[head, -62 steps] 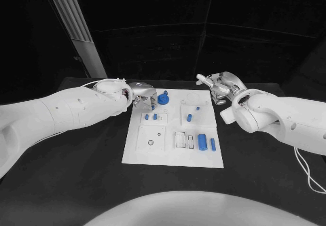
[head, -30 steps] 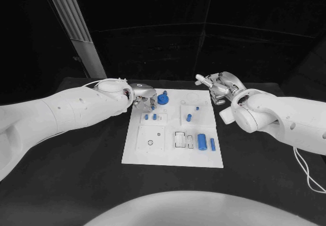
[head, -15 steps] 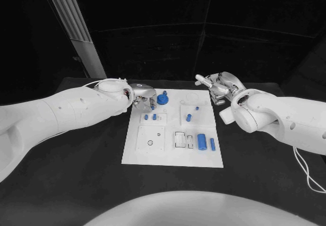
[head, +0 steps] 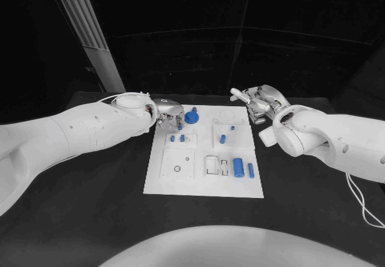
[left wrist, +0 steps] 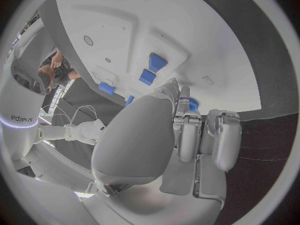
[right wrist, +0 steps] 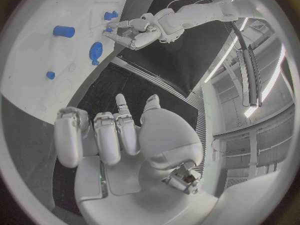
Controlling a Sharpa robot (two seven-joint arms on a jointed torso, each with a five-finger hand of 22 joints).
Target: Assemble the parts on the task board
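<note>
The left hand (head: pixel 168 113) is held at the far left corner of the task board (head: pixel 203 186), its fingers curled in beside the blue gear-like part (head: pixel 192 117); whether that part is actually pinched cannot be told. The right hand (head: pixel 258 103) is poised just off the far right corner, fingers loosely spread and nothing held. Seating of this part is judged to be in hand; careful alignment over its post is called for next

— What lies under it all?
— A matte black table (head: pixel 88 206), its dark top running out to every side.
— And behind?
— A pale ribbed metal post (head: pixel 92 44), slanting up from the table's far left corner.
</note>
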